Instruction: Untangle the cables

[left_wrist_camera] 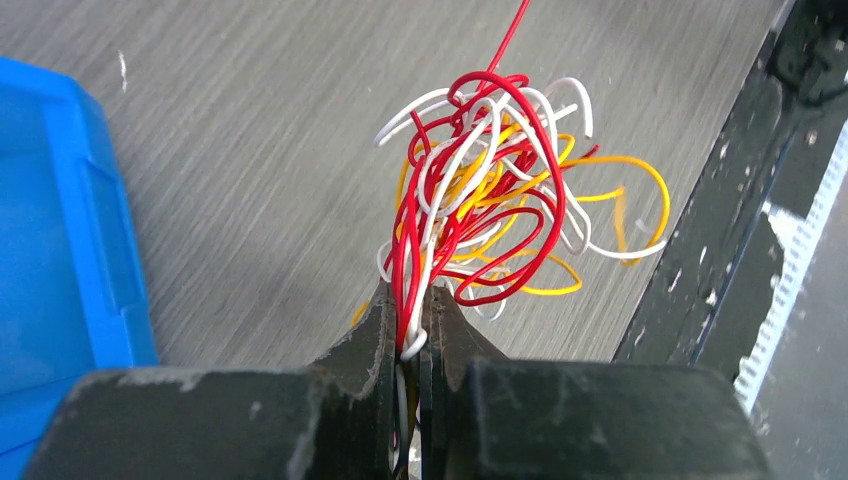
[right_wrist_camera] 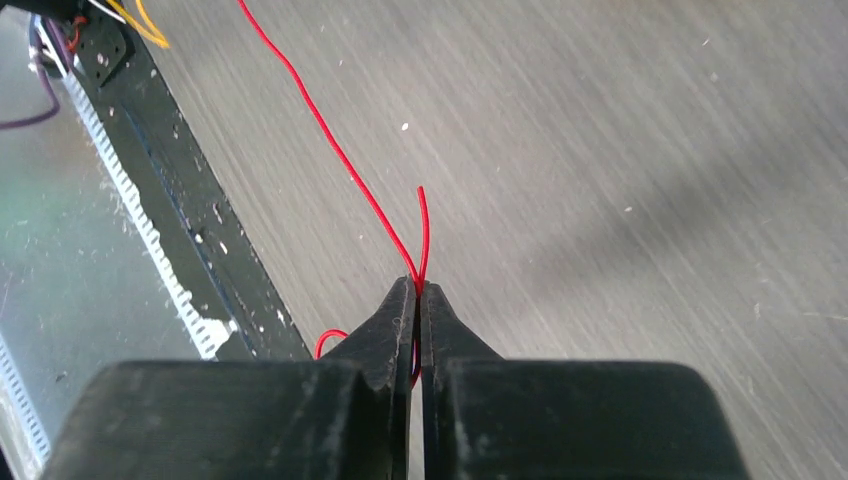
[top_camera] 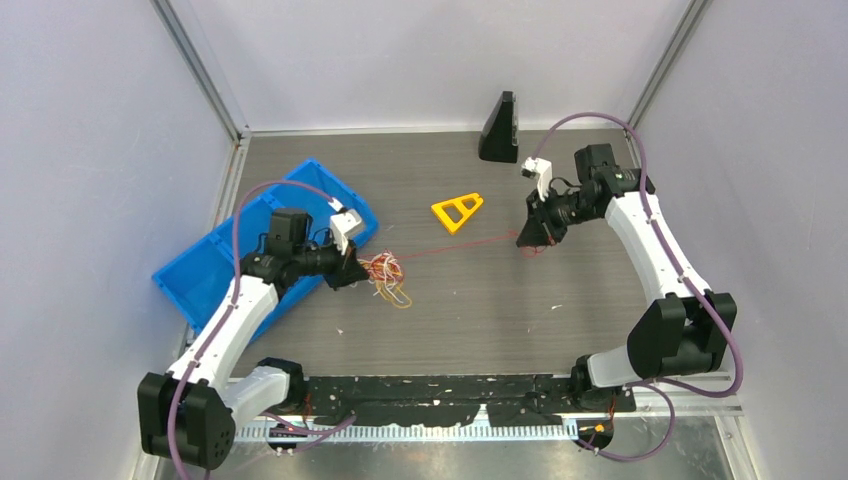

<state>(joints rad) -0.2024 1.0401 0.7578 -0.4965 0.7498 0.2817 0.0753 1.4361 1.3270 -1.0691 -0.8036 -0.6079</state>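
Tabletop (top_camera: pixel 480 320) | overhead only: yellow triangle (top_camera: pixel 441 210) | wrists: tangle (left_wrist_camera: pixel 480 200), red wire (right_wrist_camera: pixel 340 150) pinched

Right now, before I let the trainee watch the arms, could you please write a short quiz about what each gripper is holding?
1. True or false: the right gripper is shut on a red wire.
2. The left gripper holds: A) nothing, B) the cable tangle, C) a screwdriver.
3. Name the three wire colours in the cable tangle.
Key: 1 true; 2 B; 3 red, white, orange-yellow.
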